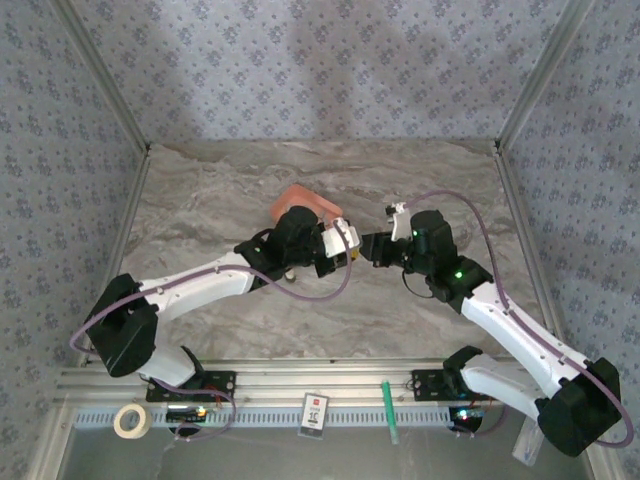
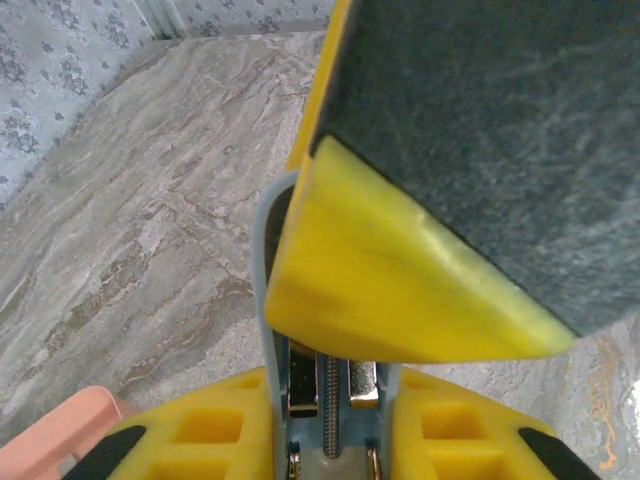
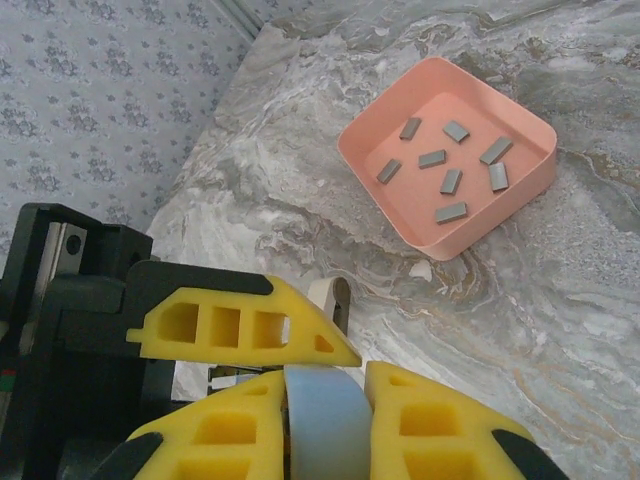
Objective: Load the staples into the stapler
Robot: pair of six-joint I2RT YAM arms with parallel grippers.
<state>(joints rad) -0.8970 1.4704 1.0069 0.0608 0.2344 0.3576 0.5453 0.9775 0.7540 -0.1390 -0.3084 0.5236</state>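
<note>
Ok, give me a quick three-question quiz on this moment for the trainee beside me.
1. True or false: the staples lie loose on the marble table.
2. What does the right claw grip? A a strip of staples; B the light-blue stapler; C a tape roll.
3. Fill the gap: between the fingers of the left claw you can see the stapler's ___ rail and its spring.

Key
1. False: they lie inside the orange tray.
2. B.
3. Silver.
</note>
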